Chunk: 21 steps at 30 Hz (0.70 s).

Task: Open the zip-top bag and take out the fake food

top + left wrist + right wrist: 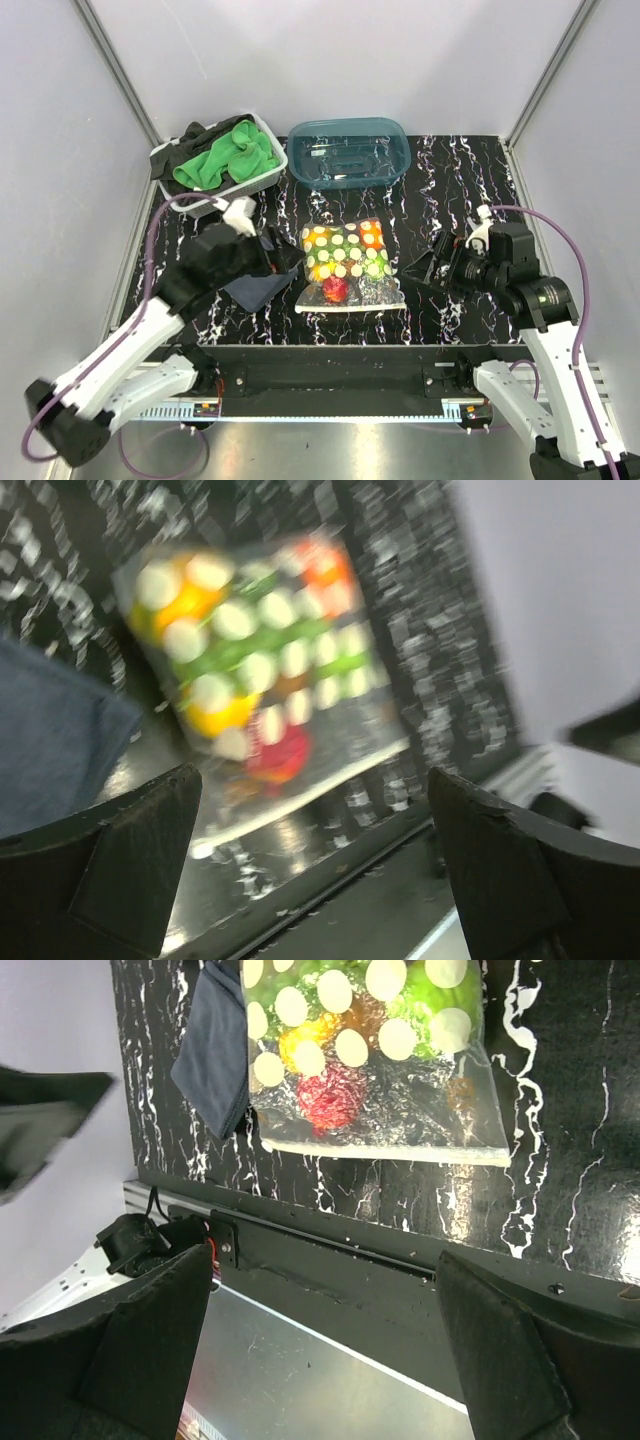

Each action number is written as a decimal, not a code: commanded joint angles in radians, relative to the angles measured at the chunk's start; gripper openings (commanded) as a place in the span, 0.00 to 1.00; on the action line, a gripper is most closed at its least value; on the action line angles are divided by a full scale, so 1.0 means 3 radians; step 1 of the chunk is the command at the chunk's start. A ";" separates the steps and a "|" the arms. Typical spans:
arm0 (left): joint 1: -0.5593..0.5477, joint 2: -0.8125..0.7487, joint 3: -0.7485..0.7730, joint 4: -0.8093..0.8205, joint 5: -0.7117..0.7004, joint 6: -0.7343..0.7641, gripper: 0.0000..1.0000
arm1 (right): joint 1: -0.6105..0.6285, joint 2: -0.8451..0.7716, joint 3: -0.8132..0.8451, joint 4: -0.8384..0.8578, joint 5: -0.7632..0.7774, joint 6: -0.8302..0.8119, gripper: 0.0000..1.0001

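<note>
The zip-top bag [345, 262] lies flat on the black marbled table, clear with white polka dots, its white zip strip along the near edge. The fake food [338, 268] is inside it: orange, green, yellow and a red piece [325, 1100]. My left gripper [283, 262] hovers just left of the bag, open with nothing between its fingers. The left wrist view is blurred and shows the bag [250, 670] ahead of the left gripper [315, 795]. My right gripper [425, 266] hangs open and empty to the bag's right. In its wrist view the bag [370, 1060] lies beyond the right gripper [325, 1270].
A dark blue cloth [252, 285] lies under the left gripper, beside the bag. A white tray [272, 170] with a green cloth [225, 160] stands at the back left. A teal tub [348, 152] stands behind the bag. The table's front edge rail [330, 1235] runs close to the zip strip.
</note>
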State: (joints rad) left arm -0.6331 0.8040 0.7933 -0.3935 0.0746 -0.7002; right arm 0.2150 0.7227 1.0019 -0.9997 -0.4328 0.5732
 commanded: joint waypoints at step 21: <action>0.0586 0.1906 -0.0732 0.1382 0.1944 0.0320 0.88 | 0.0035 0.0429 -0.0282 0.0561 -0.1211 -0.0208 1.00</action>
State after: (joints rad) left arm -0.4622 1.3499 0.5774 -0.1585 0.4984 -0.6056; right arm 0.2173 0.8661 0.9421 -0.8986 -0.7002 0.5049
